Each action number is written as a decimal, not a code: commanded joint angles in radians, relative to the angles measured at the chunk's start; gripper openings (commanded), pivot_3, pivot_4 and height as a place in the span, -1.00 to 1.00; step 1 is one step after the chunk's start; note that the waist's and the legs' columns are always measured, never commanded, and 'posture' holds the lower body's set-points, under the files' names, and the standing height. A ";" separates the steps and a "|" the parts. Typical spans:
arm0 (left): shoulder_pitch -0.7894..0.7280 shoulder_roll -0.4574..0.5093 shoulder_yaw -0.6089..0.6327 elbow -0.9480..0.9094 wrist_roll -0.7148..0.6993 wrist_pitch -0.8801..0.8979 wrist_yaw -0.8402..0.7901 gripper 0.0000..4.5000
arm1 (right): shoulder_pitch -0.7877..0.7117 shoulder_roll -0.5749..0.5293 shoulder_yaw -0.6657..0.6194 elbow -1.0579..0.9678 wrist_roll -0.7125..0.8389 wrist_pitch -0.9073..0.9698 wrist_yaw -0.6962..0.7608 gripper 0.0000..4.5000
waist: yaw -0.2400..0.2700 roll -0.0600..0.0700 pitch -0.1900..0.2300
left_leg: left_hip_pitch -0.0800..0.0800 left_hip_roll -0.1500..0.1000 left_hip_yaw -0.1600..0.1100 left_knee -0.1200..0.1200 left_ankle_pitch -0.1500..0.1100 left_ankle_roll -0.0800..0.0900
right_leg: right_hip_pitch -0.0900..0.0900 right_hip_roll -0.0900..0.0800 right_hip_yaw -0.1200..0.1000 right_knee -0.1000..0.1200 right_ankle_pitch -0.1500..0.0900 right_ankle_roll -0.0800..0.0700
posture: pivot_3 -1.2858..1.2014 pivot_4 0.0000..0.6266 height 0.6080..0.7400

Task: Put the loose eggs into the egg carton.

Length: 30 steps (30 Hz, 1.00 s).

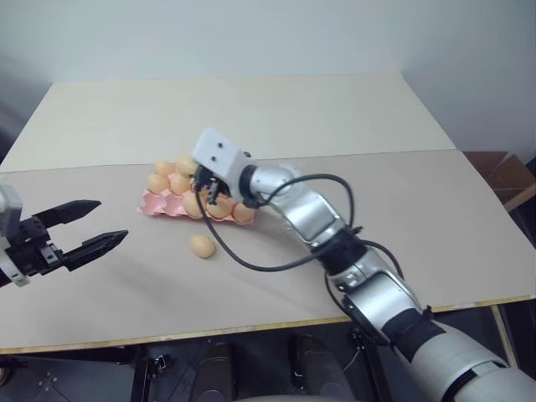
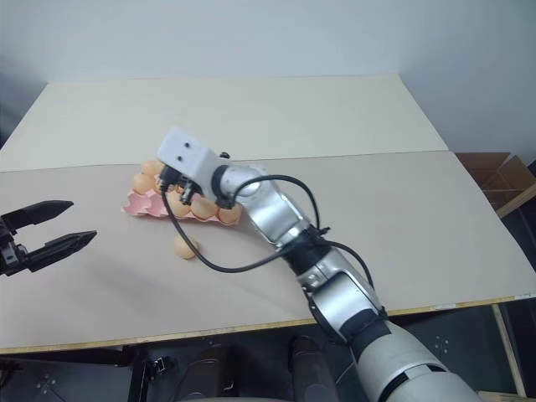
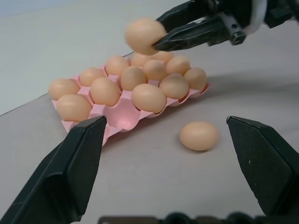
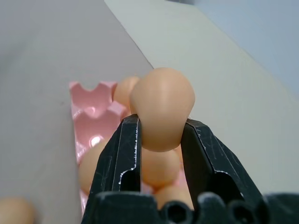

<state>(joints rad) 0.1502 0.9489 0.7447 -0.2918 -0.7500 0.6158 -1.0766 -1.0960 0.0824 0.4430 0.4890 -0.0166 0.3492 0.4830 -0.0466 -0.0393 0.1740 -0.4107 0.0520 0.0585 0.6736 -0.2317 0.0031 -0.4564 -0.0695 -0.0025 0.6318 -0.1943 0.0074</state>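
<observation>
Left gripper (image 1: 99,224) hanging near bench's left edge, jaws spread wide, carrying nothing. Egg carton (image 3: 122,119) sitting mid-bench, pink, scalloped, most cups showing filled; at least one corner cup nearest left gripper showing bare. Loose egg (image 1: 202,245) lying on bench just beside carton's near edge, waiting. Right gripper (image 4: 160,140) hovering over carton, jaws pinching held egg (image 4: 161,107), smooth tan oval. Task looking nearly finished.
</observation>
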 commanded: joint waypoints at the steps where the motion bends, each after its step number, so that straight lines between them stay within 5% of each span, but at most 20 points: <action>1: -0.006 0.001 0.020 -0.034 -0.022 0.004 0.013 1.00 | -0.063 0.072 -0.036 0.159 -0.018 -0.144 -0.029 -0.44 | 0.002 0.000 0.000 | 0.000 0.000 0.000 0.000 0.000 0.000 | 0.000 0.000 0.000 0.000 0.000 0.000 | 0.03 -0.52 1.00; 9: -0.013 0.000 0.006 -0.045 -0.025 0.007 0.024 1.00 | -0.104 0.162 -0.013 0.353 -0.060 -0.225 -0.025 -0.44 | -0.001 -0.002 -0.001 | 0.000 -0.002 0.000 -0.001 0.000 0.000 | 0.000 -0.004 -0.002 0.000 0.000 0.000 | 0.03 -0.52 1.00; 20: -0.023 -0.005 -0.010 -0.049 -0.026 0.004 0.036 1.00 | -0.072 0.166 -0.037 0.233 -0.030 -0.244 0.013 0.99 | -0.006 -0.002 -0.001 | 0.001 -0.001 0.000 -0.004 0.000 -0.001 | -0.001 -0.004 -0.002 -0.001 0.000 -0.001 | 0.03 -0.52 1.00; 30: -0.131 0.017 -0.112 0.024 0.003 -0.022 0.014 1.00 | -0.007 0.089 -0.052 -0.009 0.022 -0.157 0.080 0.99 | 0.003 -0.002 -0.001 | 0.001 -0.002 0.000 -0.005 0.000 -0.001 | 0.000 -0.004 -0.002 0.000 0.000 0.000 | 0.03 -0.52 1.00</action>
<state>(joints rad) 0.0407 0.9451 0.6350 -0.2734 -0.7484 0.6134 -1.0540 -1.1312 0.1199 0.4148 0.5385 -0.0146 0.1768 0.5589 -0.0436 -0.0412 0.1729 -0.4099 0.0503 0.0580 0.6685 -0.2313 0.0023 -0.4567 -0.0731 -0.0053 0.6314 -0.1942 0.0070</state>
